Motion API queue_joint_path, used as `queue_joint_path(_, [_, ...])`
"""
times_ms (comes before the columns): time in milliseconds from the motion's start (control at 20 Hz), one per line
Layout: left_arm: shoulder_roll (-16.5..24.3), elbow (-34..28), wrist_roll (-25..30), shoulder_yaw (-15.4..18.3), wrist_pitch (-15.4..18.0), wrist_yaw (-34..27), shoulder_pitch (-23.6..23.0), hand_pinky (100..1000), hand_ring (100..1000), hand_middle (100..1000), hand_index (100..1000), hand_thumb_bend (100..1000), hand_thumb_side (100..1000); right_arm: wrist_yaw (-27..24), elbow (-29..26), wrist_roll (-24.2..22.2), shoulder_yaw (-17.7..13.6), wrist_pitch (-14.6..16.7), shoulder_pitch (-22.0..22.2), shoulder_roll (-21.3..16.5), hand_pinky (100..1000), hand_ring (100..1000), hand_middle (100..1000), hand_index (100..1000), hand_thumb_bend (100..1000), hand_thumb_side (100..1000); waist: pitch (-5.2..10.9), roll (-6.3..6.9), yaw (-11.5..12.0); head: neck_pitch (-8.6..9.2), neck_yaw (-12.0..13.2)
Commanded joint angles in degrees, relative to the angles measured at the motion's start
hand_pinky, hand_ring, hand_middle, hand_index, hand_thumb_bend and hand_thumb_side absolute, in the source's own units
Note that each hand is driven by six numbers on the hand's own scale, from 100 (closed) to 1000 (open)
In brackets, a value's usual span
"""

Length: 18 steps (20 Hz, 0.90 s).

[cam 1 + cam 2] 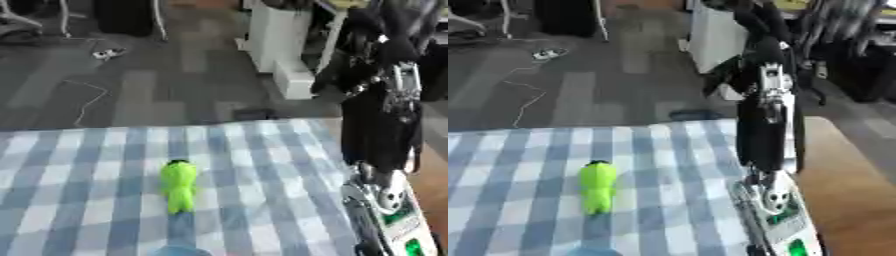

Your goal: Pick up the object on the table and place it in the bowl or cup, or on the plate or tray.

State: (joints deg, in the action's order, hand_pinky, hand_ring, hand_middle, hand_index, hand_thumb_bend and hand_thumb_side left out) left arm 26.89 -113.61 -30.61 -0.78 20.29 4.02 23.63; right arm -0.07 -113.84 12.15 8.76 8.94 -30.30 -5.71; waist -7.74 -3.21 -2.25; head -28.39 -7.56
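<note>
Bright green toy [178, 185] lies mid-table on blue-and-white checked cloth [79, 170], apart from robot's right hand [765, 95], raised over cloth's right edge w/ fingers pointing down; whether open or curled can't be told; blue rim [179, 250] just below toy.

Your right arm [765, 125] is smeared by blur, and so is its hand, raised near the top of the view, so you cannot tell how the fingers stand. The green object [178, 186] is blurred too: only a dark top and a narrow lower end show. At the bottom edge a pale blue rim [179, 250] is cut off; what it is stays unclear.
</note>
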Motion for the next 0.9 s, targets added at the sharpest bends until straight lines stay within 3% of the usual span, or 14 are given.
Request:
queue_joint_path(50, [1.5,-1.0,0.1,0.4,0.1,0.2,0.9,642,585,701,832,158,905,0.0,-0.8,-0.2,-0.1,0.0,-1.0,-0.6,359,423,854,1000,100,826,0.75,0.34,0.1,0.28,0.4])
queue_joint_path(550, [1.5,-1.0,0.3,0.3,-0.1,0.2,0.9,641,585,708,834,161,907,0.0,-0.8,-0.2,-0.2,0.1,-1.0,-0.6,360,423,855,1000,100,826,0.78,0.32,0.1,-0.13,0.5])
queue_joint_path(700, [1.6,-1.0,2.0,0.1,-1.7,0.6,0.8,661,602,752,871,177,925,0.0,-0.8,0.0,-0.3,0.1,-1.0,-0.6,359,423,854,1000,100,826,0.79,0.31,-0.1,-1.86,0.1])
queue_joint_path(900, [2.2,-1.0,8.3,0.4,-7.4,3.7,0.5,686,614,796,925,168,941,0.3,-0.8,0.5,-0.8,0.3,-0.9,-0.3,358,424,853,1000,100,825,0.80,0.35,-0.6,-5.04,-0.5])
